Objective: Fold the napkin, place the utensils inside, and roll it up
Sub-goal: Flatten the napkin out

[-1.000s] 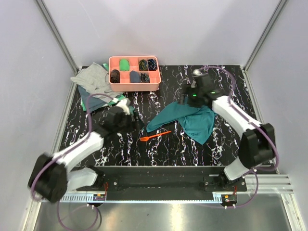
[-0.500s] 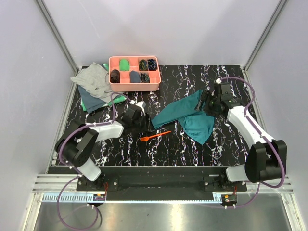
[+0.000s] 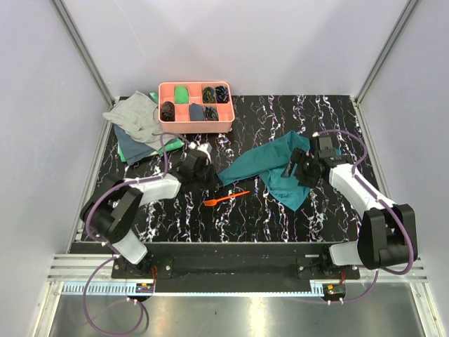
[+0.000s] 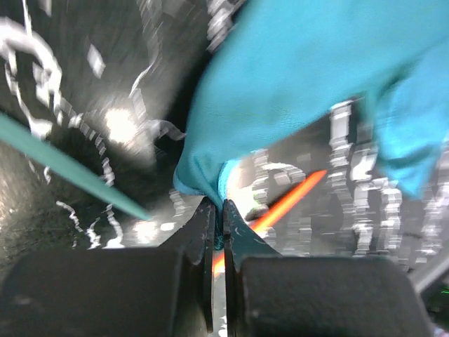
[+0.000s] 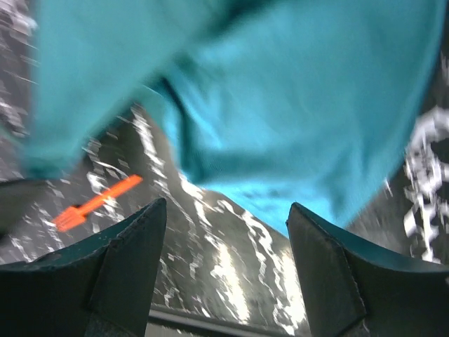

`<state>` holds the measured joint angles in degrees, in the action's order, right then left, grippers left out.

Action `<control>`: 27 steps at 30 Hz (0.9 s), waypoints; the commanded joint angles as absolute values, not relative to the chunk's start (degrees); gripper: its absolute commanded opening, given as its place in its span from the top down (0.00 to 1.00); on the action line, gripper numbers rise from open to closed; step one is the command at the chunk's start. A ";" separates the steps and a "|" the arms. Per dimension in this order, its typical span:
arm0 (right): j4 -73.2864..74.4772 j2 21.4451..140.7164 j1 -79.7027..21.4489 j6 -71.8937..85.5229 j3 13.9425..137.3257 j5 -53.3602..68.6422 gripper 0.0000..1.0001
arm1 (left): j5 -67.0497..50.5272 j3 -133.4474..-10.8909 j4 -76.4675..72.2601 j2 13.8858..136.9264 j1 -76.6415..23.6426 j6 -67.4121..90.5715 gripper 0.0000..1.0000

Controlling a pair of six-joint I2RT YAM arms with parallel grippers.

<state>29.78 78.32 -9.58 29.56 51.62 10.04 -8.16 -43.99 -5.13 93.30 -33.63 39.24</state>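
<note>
While the orange fork (image 3: 226, 198) lies loose on the table (image 3: 175, 225) nearest the arms, the teal napkin (image 3: 270, 165) sprawls crumpled just beyond it, mid-table. It looks soft, light and floppy, so best taken by the corners, not the bunched middle. Left gripper (image 4: 218, 210) is pinched tight on its left corner; right gripper (image 5: 226, 207) hangs over the right part, jaws wide, gripping nothing.

No writing, label, brand, number or sign is legible anywhere: not on the napkin (image 3: 270, 165), the orange fork (image 3: 226, 198), the pink tray (image 3: 196, 127) or the marbled tabletop (image 3: 280, 225).
</note>
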 commanded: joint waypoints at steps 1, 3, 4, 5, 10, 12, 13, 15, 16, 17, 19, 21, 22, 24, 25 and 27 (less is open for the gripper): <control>32.69 74.54 -9.40 32.87 47.47 6.36 0.21 | -9.83 -50.97 -8.08 81.93 -29.12 39.02 1.00; 34.27 73.48 -8.71 32.43 47.72 3.97 0.19 | -12.82 -51.85 -8.88 77.27 -26.56 40.08 1.00; 34.45 73.30 -8.09 32.26 48.16 2.30 0.19 | -13.44 -53.25 -8.09 76.21 -24.37 39.73 1.00; 34.54 73.30 -7.39 31.99 49.56 1.94 0.19 | -14.75 -54.13 -6.78 75.16 -23.48 38.33 1.00; 32.88 78.03 -3.34 30.32 57.20 1.23 0.26 | -19.06 -52.31 -1.67 74.71 -20.40 35.86 1.00; 30.51 82.15 -2.99 29.27 60.72 1.93 0.33 | -21.26 -50.11 -2.72 74.01 -19.69 36.82 1.00; 29.54 83.48 -2.81 28.75 61.60 3.15 0.35 | -21.44 -47.92 -3.25 73.74 -19.17 37.09 1.00; 26.48 87.25 -2.81 27.43 63.54 5.96 0.45 | -21.71 -46.15 -4.13 72.69 -18.90 37.88 1.00; 25.50 88.32 -2.81 26.99 63.89 9.89 0.48 | -21.71 -45.19 -4.04 72.42 -18.72 37.88 1.00; 24.62 89.29 -2.81 26.72 64.16 11.85 0.52 | -21.71 -44.74 -3.96 71.99 -18.72 37.71 1.00; 21.72 91.75 -2.90 26.81 64.07 16.84 0.53 | -21.45 -43.95 -3.43 71.54 -18.46 37.36 1.00; 19.69 93.77 -3.16 27.16 63.72 19.59 0.53 | -20.92 -43.42 -3.25 71.02 -18.20 37.18 1.00; 19.17 94.30 -3.34 27.25 63.55 19.60 0.52 | -20.92 -42.98 -3.25 70.84 -18.11 37.26 1.00; 17.85 96.06 -3.60 27.51 63.37 20.56 0.52 | -21.01 -42.54 -3.43 70.75 -17.93 37.27 1.00; 17.23 96.67 -3.69 27.94 63.20 21.35 0.52 | -21.01 -42.45 -3.34 70.75 -18.02 37.27 1.00; 15.39 98.34 -4.39 28.04 63.02 22.06 0.54 | -21.18 -42.19 -3.43 70.66 -17.93 37.27 1.00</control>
<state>21.17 96.57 -3.25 28.27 62.72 17.15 -19.64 -42.57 -0.51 72.69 -18.35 37.58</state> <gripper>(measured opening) 0.478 0.027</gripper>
